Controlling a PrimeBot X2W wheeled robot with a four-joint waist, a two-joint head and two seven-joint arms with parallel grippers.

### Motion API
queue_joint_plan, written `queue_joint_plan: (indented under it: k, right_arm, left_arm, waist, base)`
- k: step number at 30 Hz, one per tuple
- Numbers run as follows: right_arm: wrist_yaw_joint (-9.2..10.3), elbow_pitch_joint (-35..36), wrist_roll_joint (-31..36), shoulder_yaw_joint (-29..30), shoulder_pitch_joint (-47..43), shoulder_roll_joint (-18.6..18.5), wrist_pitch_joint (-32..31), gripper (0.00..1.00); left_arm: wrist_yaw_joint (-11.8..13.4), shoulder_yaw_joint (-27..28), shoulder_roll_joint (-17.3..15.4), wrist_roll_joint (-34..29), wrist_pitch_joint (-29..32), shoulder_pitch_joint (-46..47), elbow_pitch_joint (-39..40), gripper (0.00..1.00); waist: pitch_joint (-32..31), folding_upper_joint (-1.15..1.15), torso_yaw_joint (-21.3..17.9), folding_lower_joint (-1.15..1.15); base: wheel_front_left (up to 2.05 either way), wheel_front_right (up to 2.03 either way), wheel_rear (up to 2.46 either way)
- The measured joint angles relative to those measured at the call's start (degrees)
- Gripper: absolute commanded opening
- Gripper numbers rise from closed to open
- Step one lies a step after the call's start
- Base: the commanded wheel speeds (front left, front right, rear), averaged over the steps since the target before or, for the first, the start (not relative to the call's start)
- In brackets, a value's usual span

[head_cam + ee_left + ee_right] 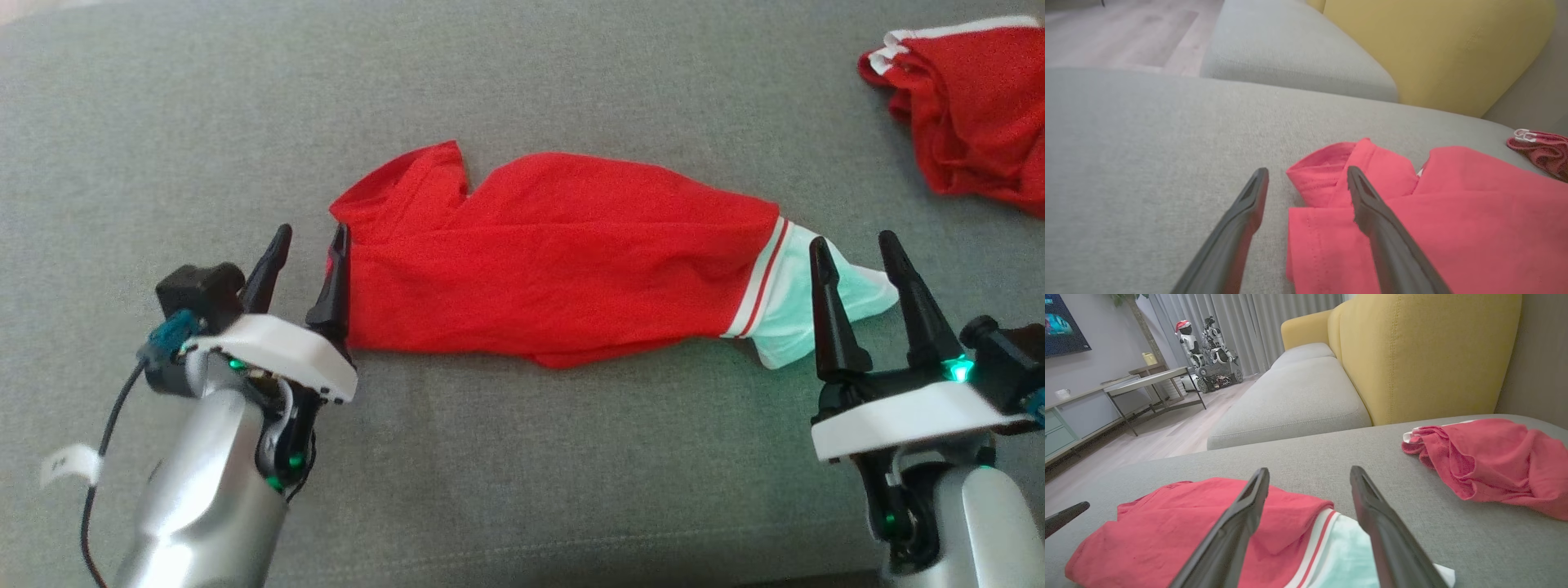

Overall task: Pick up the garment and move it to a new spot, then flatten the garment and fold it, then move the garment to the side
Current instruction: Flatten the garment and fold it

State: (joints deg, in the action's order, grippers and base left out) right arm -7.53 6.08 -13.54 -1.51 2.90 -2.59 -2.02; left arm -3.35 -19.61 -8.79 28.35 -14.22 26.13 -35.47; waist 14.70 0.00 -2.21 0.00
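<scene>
While the red garment (563, 261) is lying rumpled across the grey cushion's (522, 490) middle, left pincer (313, 233) and right pincer (852, 238) both spread and empty at its ends, you are probably flattening it: be gripping corners and pulling evenly.

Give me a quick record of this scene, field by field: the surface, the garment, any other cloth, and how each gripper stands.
surface: grey cushion
garment: red garment, stretched out sideways, rumpled, with a striped band and a pale end
left gripper: left gripper open, fingers at the garment's red end
right gripper: right gripper open, fingers either side of the pale end
other cloth: second red garment, bunched at the far right, apart
</scene>
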Motion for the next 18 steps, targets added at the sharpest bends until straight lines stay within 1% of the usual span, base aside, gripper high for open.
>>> queue_joint_plan:
  k: [7, 8, 13, 18]
  right_arm:
    - [0.00, 0.13, 1.12, 0.24, -0.14, 0.00, -0.15, 1.00]
    - [0.00, 0.33, 1.52, 0.31, -0.20, 0.00, -0.59, 1.00]
    - [0.00, 0.63, 2.45, 0.40, -1.07, 0.00, -1.36, 1.00]
    - [0.00, 0.56, 2.55, 0.38, -3.65, 0.00, -2.04, 1.00]
  left_arm:
    - [5.00, 3.80, -0.52, -7.57, -0.08, -9.59, 16.66, 1.00]
    - [5.97, 4.23, -0.91, -9.68, -0.08, -12.50, 20.90, 1.00]
    - [7.56, 5.32, -1.58, -12.89, -0.08, -18.35, 28.10, 1.00]
    - [8.34, 5.24, -1.99, -13.74, -0.08, -24.25, 31.34, 1.00]
  waist:
    - [-2.34, 0.00, 1.56, 0.00]
    - [-3.12, 0.00, 2.02, 0.00]
    - [-5.31, 0.00, 3.06, 0.00]
    - [-7.57, 0.00, 3.65, 0.00]
  base:
    - [0.00, 0.00, 0.00]
    - [0.00, 0.00, 0.00]
    - [0.00, 0.00, 0.00]
    - [0.00, 0.00, 0.00]
